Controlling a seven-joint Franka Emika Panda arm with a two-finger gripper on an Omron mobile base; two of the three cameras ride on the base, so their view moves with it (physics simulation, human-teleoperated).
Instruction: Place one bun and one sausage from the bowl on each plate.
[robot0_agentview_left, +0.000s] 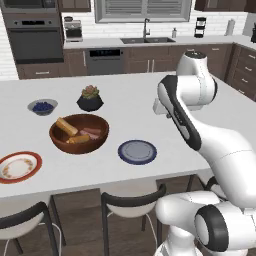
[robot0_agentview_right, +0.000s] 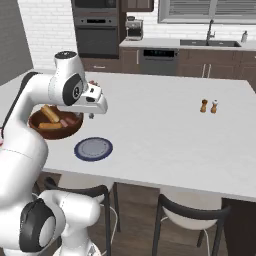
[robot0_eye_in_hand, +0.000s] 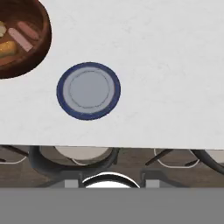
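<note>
I have the gripper (robot0_agentview_right: 90, 116) high over the counter (robot0_agentview_left: 130, 115), claw open and carrying nothing. Both buns (robot0_agentview_left: 66, 126) and both sausages (robot0_agentview_left: 91, 132) lie in the wooden bowl (robot0_agentview_left: 79, 133). The blue plate (robot0_agentview_left: 137, 151) sits bare just beside the bowl; the red-rimmed plate (robot0_agentview_left: 19, 166) lies bare near the counter's front edge. Nothing is placed yet. Risks, in my judgement: the food lies crowded, so a descent may pinch two pieces or clip the bowl wall. The red-rimmed plate lies farthest from the arm.
</note>
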